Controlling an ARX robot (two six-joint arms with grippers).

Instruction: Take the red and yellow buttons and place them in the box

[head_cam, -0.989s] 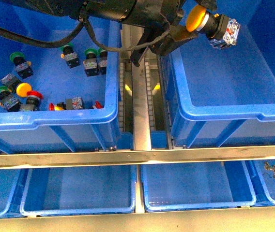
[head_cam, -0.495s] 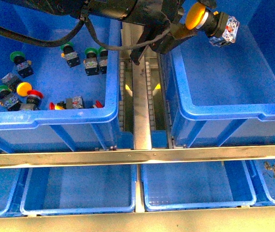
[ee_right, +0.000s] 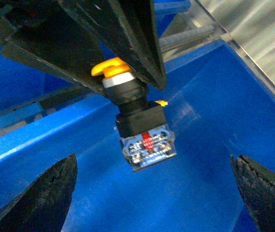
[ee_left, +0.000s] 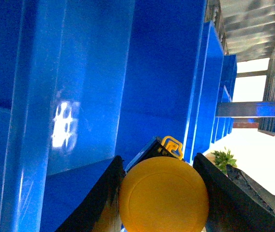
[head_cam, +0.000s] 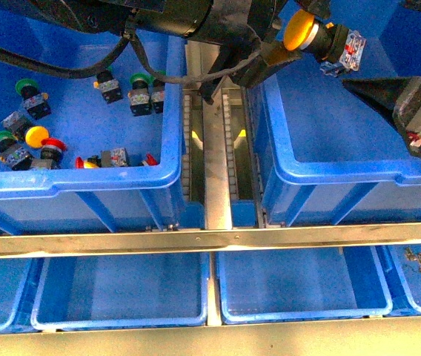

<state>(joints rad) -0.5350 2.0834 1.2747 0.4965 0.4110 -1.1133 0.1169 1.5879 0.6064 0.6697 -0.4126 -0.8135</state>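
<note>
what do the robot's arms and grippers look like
The left arm is a bulky black housing with black cables looping off it. The left gripper has black wedge-shaped jaws that taper to their tips. The right gripper has the same black tapered jaws with a rough grainy surface; in the front view its body behind them looks grey with small red details.
</note>
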